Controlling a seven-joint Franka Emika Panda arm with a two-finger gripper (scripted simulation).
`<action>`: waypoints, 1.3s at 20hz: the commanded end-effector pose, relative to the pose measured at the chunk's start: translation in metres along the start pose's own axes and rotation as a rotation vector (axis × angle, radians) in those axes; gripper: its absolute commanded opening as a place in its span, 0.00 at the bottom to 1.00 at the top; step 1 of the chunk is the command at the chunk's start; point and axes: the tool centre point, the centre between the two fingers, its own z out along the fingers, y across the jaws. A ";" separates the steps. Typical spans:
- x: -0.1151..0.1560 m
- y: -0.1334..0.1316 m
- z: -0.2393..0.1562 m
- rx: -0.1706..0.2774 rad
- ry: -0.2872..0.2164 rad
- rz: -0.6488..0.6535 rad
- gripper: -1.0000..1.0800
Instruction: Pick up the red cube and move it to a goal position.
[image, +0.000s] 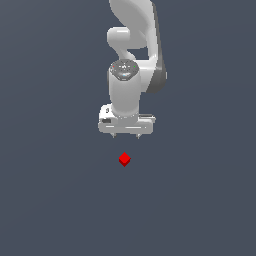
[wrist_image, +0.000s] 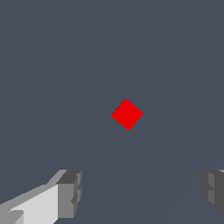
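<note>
Item: small bright red matte cube (image: 124, 159), lying alone on the flat dark grey-blue desk (image: 50, 200). In the exterior view it sits just below the white arm's tool (image: 126, 136), apart from it, untouched. It is turned so that a corner, not a face, points toward the camera; the wrist view (wrist_image: 127, 114) shows it as a diamond.

Item: white two-fingered tool on the Panda arm, pointing down at the desk. Its grey fingertips (wrist_image: 72, 192) stand wide apart at either edge of the wrist view, nothing between them. The cube lies ahead of the gap, not yet inside it.

Step in hand, as judged: approach for the pick. No goal marker can be seen in either view.

Notes for doing it well: bring the tool over the cube until the cube sits midway between the fingertips; turn the wrist so the pads meet two flat opposite faces, not the corners; keep the fingers spread while descending; stop short of pressing into the desk; close only once the pads flank the cube's sides
</note>
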 end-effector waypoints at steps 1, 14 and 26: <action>0.000 0.000 0.000 0.000 0.000 0.000 0.96; 0.006 -0.001 0.024 0.000 0.003 0.117 0.96; 0.025 0.000 0.090 0.000 0.010 0.432 0.96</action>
